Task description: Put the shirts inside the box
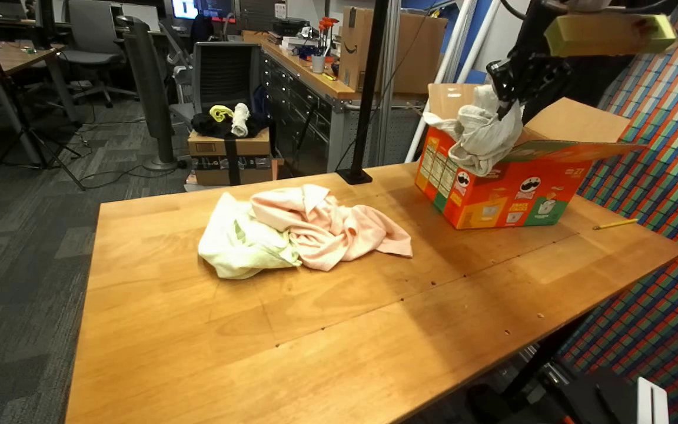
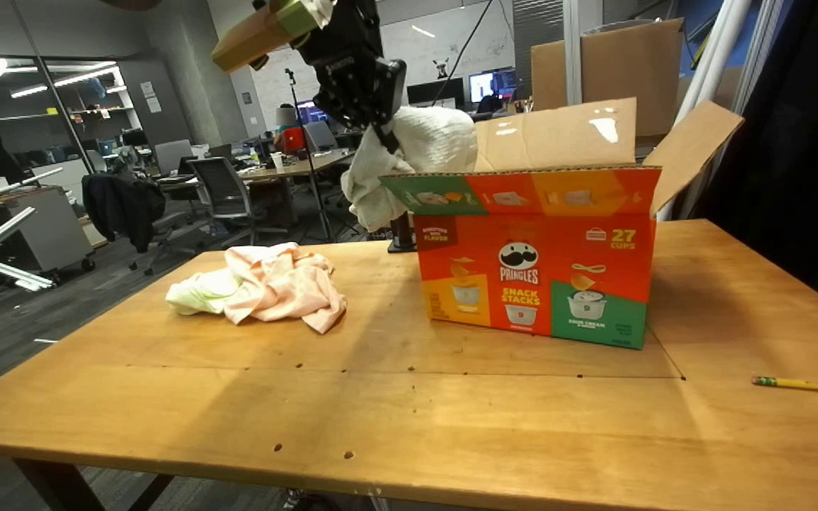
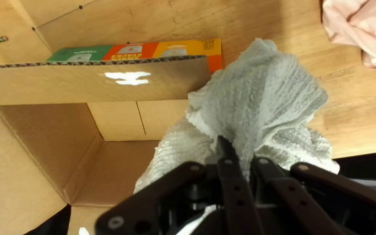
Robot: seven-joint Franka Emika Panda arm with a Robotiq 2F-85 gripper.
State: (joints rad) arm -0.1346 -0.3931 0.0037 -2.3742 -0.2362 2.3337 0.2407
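My gripper (image 3: pixel 240 151) is shut on a white shirt (image 3: pixel 250 91), which bunches between the fingers and hangs loose. In both exterior views the gripper (image 1: pixel 507 109) (image 2: pixel 389 138) holds the white shirt (image 1: pixel 483 138) (image 2: pixel 441 138) high at one end of the box. The open red Pringles box (image 1: pixel 509 200) (image 2: pixel 533 270) stands on the table, flaps spread. In the wrist view the shirt covers part of the box's (image 3: pixel 168 80) opening and the table beside it; the visible box floor is bare. A pink shirt (image 1: pixel 333 227) (image 2: pixel 281 287) (image 3: pixel 370 36) and a pale green shirt (image 1: pixel 242 244) (image 2: pixel 199 292) lie touching on the table.
A yellow pencil (image 1: pixel 615 224) (image 2: pixel 806 385) lies on the table near the box. A black pole (image 1: pixel 365 106) stands at the table edge. Raised box flaps (image 2: pixel 558 138) (image 2: pixel 696 152) stick out around the opening. Another cardboard box (image 1: pixel 392 50) stands on a workbench behind.
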